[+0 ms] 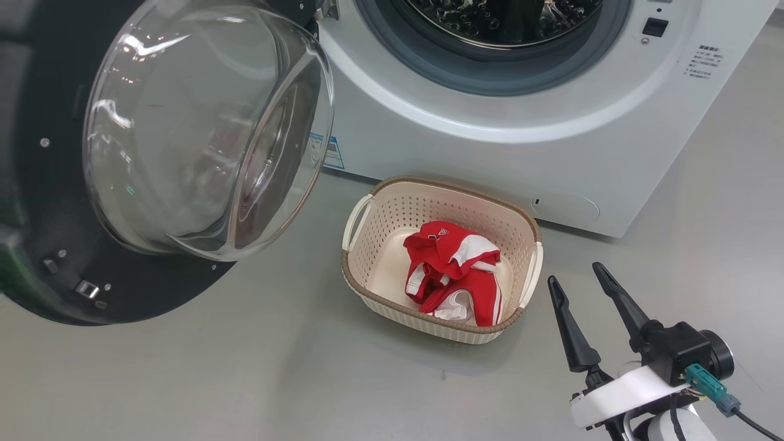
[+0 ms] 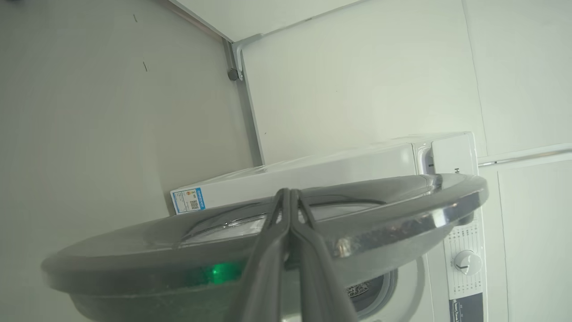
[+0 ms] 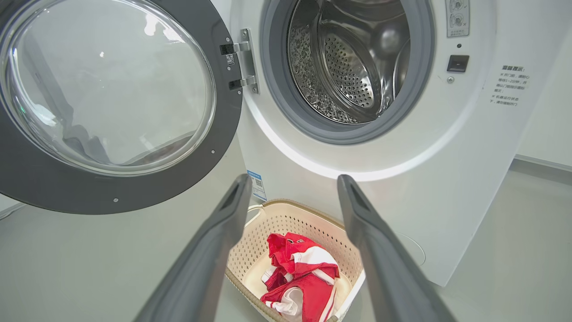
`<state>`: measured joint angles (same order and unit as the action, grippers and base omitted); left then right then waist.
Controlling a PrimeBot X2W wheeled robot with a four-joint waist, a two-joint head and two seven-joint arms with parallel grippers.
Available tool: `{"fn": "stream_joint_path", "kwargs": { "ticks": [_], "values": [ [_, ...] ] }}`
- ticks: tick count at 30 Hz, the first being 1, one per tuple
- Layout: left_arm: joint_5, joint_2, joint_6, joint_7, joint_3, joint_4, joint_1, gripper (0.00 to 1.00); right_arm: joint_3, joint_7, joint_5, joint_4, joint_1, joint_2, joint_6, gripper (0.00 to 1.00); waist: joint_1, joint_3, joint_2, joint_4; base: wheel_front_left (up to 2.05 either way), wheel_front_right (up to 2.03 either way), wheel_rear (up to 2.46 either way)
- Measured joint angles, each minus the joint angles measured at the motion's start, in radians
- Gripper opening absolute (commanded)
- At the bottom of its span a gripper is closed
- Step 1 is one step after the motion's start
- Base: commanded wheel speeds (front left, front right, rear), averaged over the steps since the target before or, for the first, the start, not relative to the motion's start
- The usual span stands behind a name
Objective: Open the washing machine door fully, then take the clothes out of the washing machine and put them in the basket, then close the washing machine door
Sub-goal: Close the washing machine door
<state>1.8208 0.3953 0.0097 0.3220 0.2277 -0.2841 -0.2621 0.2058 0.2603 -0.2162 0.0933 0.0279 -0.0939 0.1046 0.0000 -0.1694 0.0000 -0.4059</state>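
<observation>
- washing machine door (image 1: pixel 202 122) swung wide open, left of washing machine (image 1: pixel 465 153).
- clothes (image 1: pixel 453 272) in basket (image 1: pixel 392 214), on the floor just before the machine.
- right gripper (image 1: pixel 575 272): fingers spread, holding nothing, beside basket.
- left gripper (image 2: pixel 289 192): fingers pressed together at door edge.

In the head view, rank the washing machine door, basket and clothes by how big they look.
1. washing machine door, largest, though nearness to the camera inflates it
2. basket
3. clothes, smallest, inside the basket
</observation>
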Motion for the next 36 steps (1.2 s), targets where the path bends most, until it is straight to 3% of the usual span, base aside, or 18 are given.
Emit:
{"fn": "stream_joint_path", "kwargs": {
  "ticks": [10,17,29,36],
  "values": [
    [0.081,-0.005,-0.078,0.151,-0.035,0.006,0.013,0.00,0.000,0.000,0.000,0.004,0.000,-0.001,0.001,1.00,0.0000,0.012,0.0000,-0.014,0.00,0.00,0.00],
    [0.088,-0.011,-0.109,0.233,-0.071,0.048,0.041,0.00,0.001,0.000,0.000,0.004,0.000,-0.001,0.002,1.00,0.0000,0.014,0.0000,-0.017,0.00,0.00,0.00],
    [0.086,-0.037,-0.130,0.330,-0.122,0.165,0.107,0.00,0.015,0.000,0.000,-0.003,-0.001,0.002,0.003,1.00,0.0000,0.007,0.0000,0.002,0.00,0.00,0.00],
    [0.083,-0.082,-0.130,0.373,-0.170,0.244,0.137,0.00,0.017,0.000,0.000,-0.013,-0.021,0.007,0.007,1.00,0.0000,-0.002,0.0000,0.034,0.00,0.00,0.00]
  ]
}}
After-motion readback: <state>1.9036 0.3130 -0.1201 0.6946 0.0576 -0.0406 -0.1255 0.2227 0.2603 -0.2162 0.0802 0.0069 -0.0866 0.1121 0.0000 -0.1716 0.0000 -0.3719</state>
